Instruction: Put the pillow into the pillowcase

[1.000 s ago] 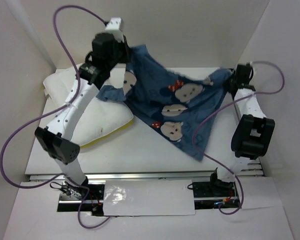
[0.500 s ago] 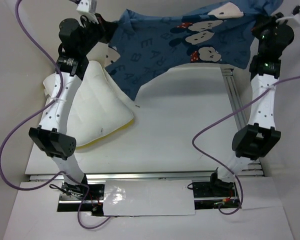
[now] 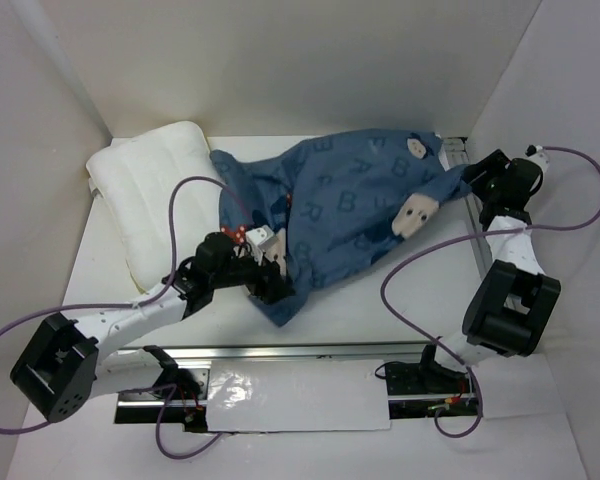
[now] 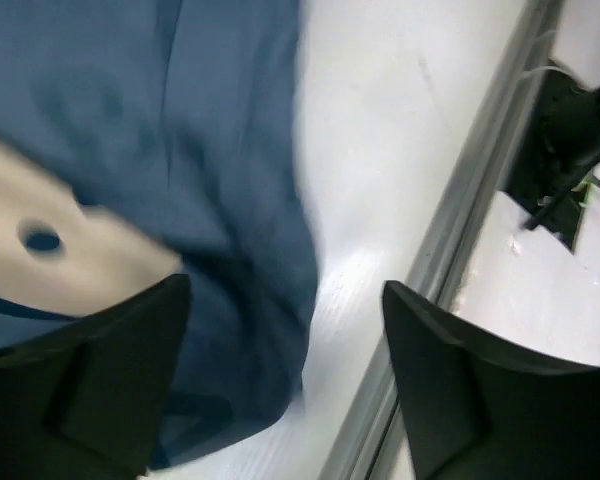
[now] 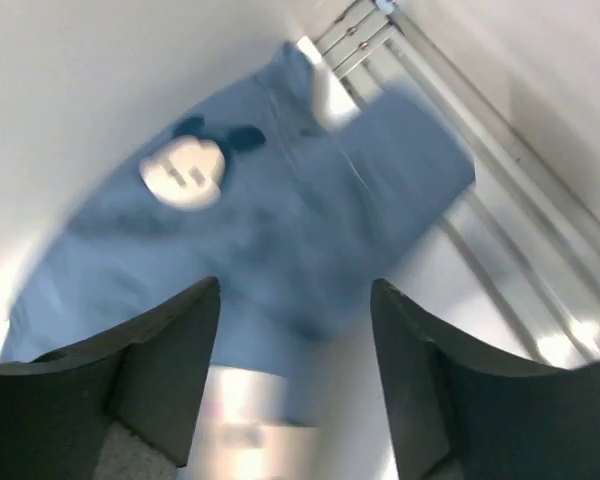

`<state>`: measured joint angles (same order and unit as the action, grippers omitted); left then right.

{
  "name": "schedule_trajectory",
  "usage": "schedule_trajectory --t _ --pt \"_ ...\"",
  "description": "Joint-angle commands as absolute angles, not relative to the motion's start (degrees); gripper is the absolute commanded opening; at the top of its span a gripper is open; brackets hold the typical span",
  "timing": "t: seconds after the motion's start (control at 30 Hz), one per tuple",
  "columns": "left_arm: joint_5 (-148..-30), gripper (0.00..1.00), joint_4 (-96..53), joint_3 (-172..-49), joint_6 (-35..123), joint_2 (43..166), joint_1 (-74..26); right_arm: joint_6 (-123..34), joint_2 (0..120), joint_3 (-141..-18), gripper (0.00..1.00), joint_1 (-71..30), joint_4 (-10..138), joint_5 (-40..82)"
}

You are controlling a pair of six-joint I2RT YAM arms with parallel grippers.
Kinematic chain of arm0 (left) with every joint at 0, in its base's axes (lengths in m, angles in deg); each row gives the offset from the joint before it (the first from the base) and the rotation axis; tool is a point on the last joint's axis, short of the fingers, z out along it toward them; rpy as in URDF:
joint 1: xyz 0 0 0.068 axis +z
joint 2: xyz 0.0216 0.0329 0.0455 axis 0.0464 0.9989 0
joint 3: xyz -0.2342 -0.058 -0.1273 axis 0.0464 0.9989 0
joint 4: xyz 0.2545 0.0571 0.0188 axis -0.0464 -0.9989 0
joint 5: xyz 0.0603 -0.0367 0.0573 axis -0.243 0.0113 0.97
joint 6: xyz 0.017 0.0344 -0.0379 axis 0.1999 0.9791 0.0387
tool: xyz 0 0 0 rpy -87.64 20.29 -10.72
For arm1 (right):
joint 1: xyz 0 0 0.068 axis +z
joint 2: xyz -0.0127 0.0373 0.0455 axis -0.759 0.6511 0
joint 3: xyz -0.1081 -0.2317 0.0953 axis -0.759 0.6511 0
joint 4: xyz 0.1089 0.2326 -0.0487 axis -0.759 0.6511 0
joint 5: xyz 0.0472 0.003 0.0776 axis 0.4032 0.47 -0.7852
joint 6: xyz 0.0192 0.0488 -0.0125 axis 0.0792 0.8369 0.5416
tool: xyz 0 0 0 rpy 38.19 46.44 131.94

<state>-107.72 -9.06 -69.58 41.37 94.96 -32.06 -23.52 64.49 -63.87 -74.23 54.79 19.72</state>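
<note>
The pillow lies bare at the table's far left corner, one long side running toward the near edge. The pillowcase is heaped in a rumpled mound across the middle of the table, reaching from just beside the pillow to the far right edge. None of the pillow is inside it.

The left pincer sits low at the mound's near left end. Its own camera shows both fingers spread wide over blue cloth, pinching nothing.

The right pincer is at the cloth's far right end. Its fingers also stand apart, with the blurred fabric and a mouse face beyond them, none of it gripped.
</note>
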Motion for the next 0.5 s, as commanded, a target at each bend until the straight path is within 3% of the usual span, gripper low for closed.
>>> schedule_trajectory --t 0.0,0.07,0.13,0.23,0.3,0.37,0.47 --pt "-100.32 1.0 -11.87 -76.17 39.97 93.78 -36.34 -24.74 55.33 -64.46 0.88 -71.98 56.35 19.85" --pt "-95.38 1.0 -14.22 -78.03 39.26 93.09 -37.59 -25.36 54.78 -64.46 0.9 -71.26 57.77 21.16" --pt "-92.38 1.0 -18.1 -78.66 38.13 91.25 -38.29 -27.02 53.99 -65.95 1.0 -68.63 61.47 21.18" --pt "-88.78 1.0 -21.78 -79.97 36.02 85.36 -38.82 -29.14 52.58 -66.48 1.0 -63.72 65.6 24.51" --pt "-79.66 1.0 -26.35 -82.86 32.07 83.34 -38.83 -30.37 51.44 -66.48 1.0 -60.64 67.01 26.44" --pt "-66.7 1.0 -36.5 -86.2 26.55 83.33 -37.17 -32.21 51.44 -65.08 1.0 -54.76 67.02 26.45" --pt "-58.63 1.0 -47.61 -93.06 16.08 89.46 -31.91 -35.11 55.64 -65.5 1.0 -45.79 68.23 28.37"
